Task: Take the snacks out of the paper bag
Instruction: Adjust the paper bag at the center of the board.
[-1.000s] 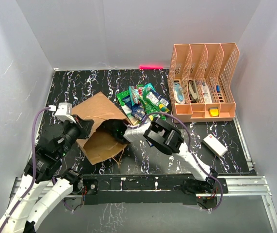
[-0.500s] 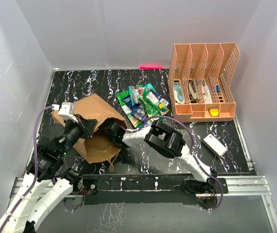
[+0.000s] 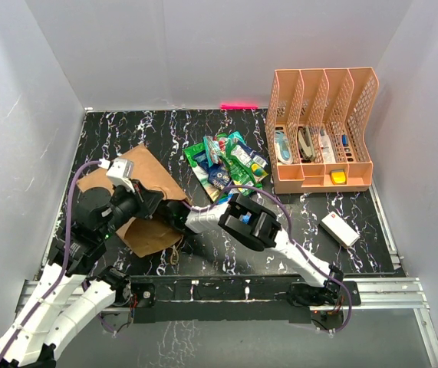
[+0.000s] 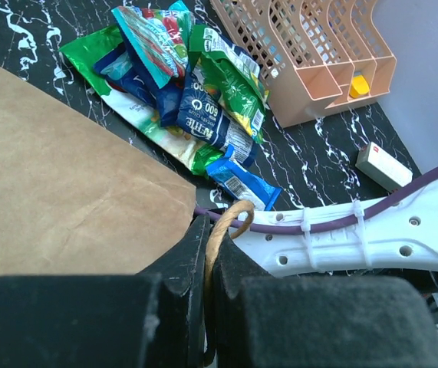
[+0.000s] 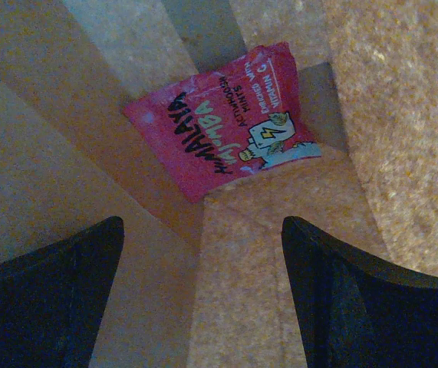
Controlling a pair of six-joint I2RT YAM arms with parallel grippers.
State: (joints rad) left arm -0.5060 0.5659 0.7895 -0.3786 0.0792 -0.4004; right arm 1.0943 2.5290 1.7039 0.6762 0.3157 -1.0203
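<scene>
Most snacks (image 3: 226,162) out, piled on table (image 3: 126,130) beside bag (image 3: 146,172). One red pouch (image 5: 222,119) left to fetch, lying deep inside bag. L gripper (image 4: 207,234) clenched on handle (image 4: 226,218). R gripper (image 5: 203,295) inside bag, jaws apart, empty, short of pouch.

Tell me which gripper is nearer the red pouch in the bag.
Right. The right gripper is inside the paper bag, open, with the red pouch just ahead of it. The left gripper is outside, shut on the bag's handle.
</scene>
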